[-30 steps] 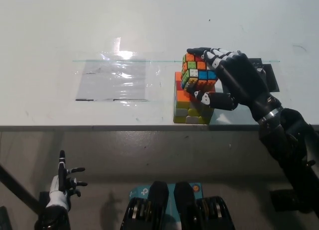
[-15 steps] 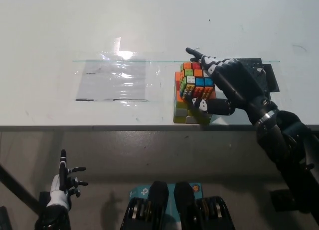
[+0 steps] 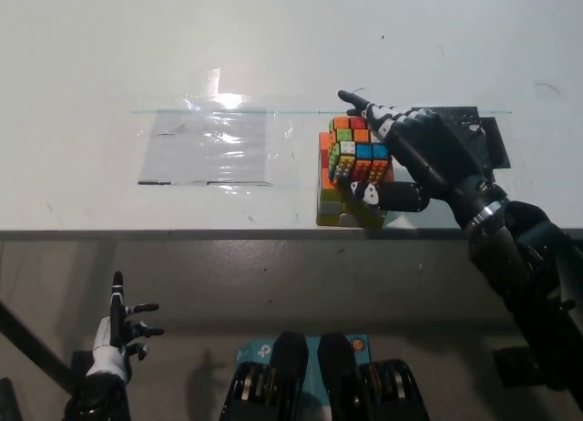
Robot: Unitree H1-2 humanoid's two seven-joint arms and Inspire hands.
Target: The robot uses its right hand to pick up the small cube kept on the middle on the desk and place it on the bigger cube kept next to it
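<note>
Black fingers spread apart mark the left hand (image 3: 117,334), resting empty at the lower left, below the desk edge. Farther up, the desk (image 3: 91,56) carries the bigger cube (image 3: 330,195), standing close to the near edge. The small cube (image 3: 359,153) sits atop it, tilted slightly, its orange, blue and white stickers showing. The black right hand (image 3: 401,152) wraps around the small cube from the right, thumb against its near face and fingers over its far side. Beyond and left lies a clear plastic sheet (image 3: 214,148), flat and glinting.
</note>
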